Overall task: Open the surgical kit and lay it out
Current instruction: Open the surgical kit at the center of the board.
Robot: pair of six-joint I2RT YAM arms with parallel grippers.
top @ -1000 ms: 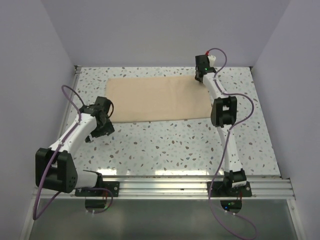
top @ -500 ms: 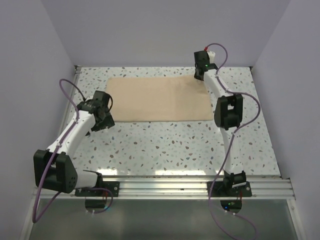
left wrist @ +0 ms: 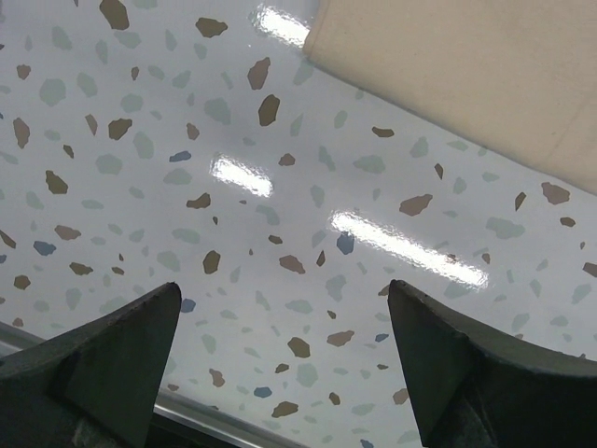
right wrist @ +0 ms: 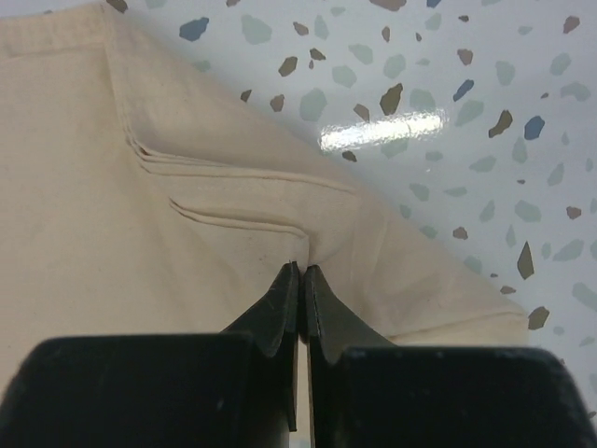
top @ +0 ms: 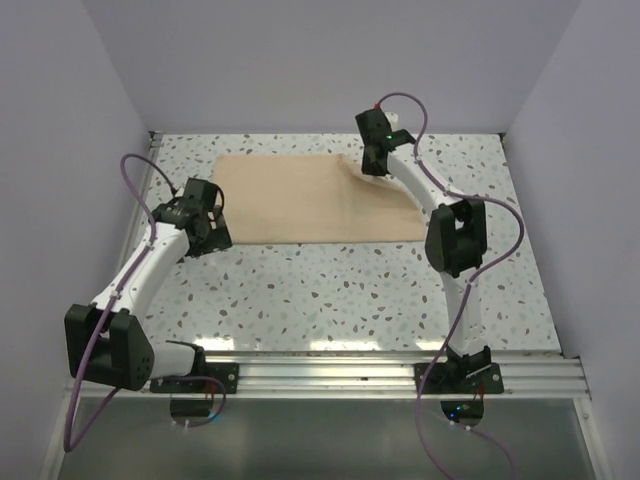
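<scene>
The tan cloth wrap point(top: 300, 200) lies folded flat across the far half of the table. My right gripper point(top: 368, 168) is shut on the wrap's far right corner and holds that flap lifted and folded toward the left; in the right wrist view the fingertips point(right wrist: 300, 271) pinch a fold of the cloth point(right wrist: 140, 215). My left gripper point(top: 205, 240) is open and empty just off the wrap's near left corner; in the left wrist view a corner of the cloth point(left wrist: 466, 65) shows beyond the fingers point(left wrist: 280, 299). No steel tray or instruments are in view.
The speckled table point(top: 350, 290) runs from the wrap to a metal rail point(top: 350, 365) at the near edge. Plain walls close in the left, right and back sides. The left wrist view shows the table's edge strip point(left wrist: 215, 420).
My right gripper has moved left with the wrap's far right corner, lifting and folding that flap over. My left arm has moved up toward the wrap's near left corner.
</scene>
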